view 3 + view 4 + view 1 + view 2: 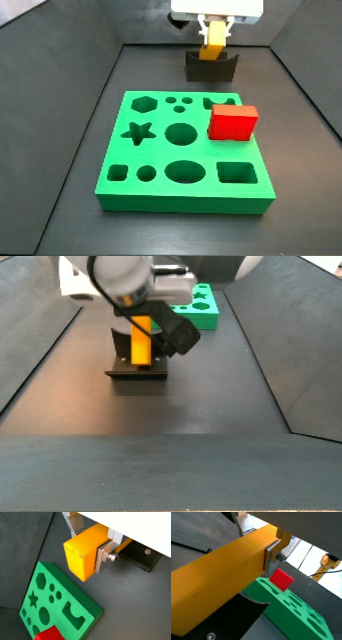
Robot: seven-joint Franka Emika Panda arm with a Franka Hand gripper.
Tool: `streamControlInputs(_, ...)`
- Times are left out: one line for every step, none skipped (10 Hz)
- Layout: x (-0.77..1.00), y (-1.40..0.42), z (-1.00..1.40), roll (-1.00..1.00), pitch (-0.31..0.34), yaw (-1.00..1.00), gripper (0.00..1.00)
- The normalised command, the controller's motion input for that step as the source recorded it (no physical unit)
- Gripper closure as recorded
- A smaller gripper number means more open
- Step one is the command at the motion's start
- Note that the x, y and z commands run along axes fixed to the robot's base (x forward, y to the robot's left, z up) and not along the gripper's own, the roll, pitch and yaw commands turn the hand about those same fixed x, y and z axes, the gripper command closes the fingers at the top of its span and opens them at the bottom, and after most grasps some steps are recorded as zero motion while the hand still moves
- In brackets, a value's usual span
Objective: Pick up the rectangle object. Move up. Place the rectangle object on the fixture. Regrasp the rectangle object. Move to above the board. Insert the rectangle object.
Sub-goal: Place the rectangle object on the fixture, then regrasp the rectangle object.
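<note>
My gripper (90,544) is shut on the rectangle object (83,559), a smooth orange-yellow block. Its silver fingers (103,558) press on two opposite faces. In both side views the block (214,47) hangs at a slant, its lower end at the notch of the dark fixture (210,69) by the back wall. Whether it rests on the fixture (138,373) I cannot tell. The gripper (139,318) holds the block (139,341) near its upper part. The green board (154,150), with shaped holes, lies apart from the fixture.
A red cube (233,122) sits on the board at its right side, also seen as the red cube (282,579) beyond the held block. Dark walls (80,100) fence the floor on both sides. The board (201,308) lies in front of the arm.
</note>
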Motion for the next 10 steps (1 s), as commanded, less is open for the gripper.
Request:
streamControlInputs(0.04,-0.03,-0.34,-0.07,-0.083,0.01,1.0)
streamControlInputs(0.04,-0.03,-0.28,-0.07,-0.086,0.01,1.0)
streamControlInputs(0.04,-0.03,-0.24,-0.07,-0.084,0.02,1.0)
streamControlInputs(0.04,-0.04,-0.21,-0.08,-0.081,0.02,1.0)
streamControlInputs(0.04,-0.04,-0.2,-0.08,-0.08,0.03,1.0)
streamControlInputs(0.04,-0.03,-0.19,-0.08,-0.078,0.03,1.0)
streamControlInputs(0.04,-0.03,-0.19,-0.07,-0.079,0.03,1.0)
streamControlInputs(0.0,0.0,0.0,0.0,0.0,0.0,0.0)
streamControlInputs(0.0,0.0,1.0,-0.04,-0.085,-0.01,0.0)
streamControlInputs(0.0,0.0,1.0,-0.03,-0.083,0.0,0.0)
